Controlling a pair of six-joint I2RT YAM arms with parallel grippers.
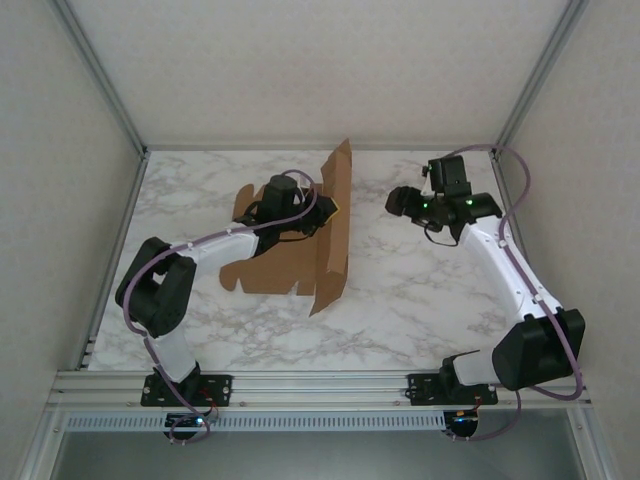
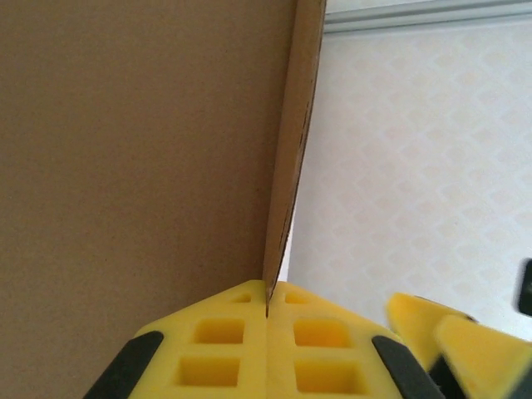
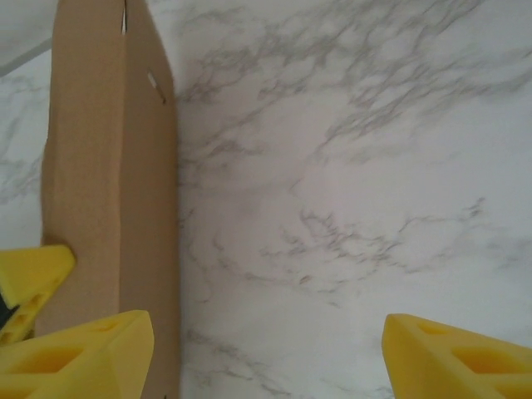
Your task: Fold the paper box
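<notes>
One paper box (image 1: 285,268) lay on the counter (image 1: 420,300) under the left hand (image 2: 267,301), which was clamped on its upright flap (image 2: 287,166), with the right hand (image 3: 268,353) spread apart just beside it; the flap was judged liable to slip free or crease crookedly if tugged unevenly.

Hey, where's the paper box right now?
In the top view the paper box lies left of table centre; the left gripper pinches its raised right-hand panel, the right gripper open just beyond it.
</notes>
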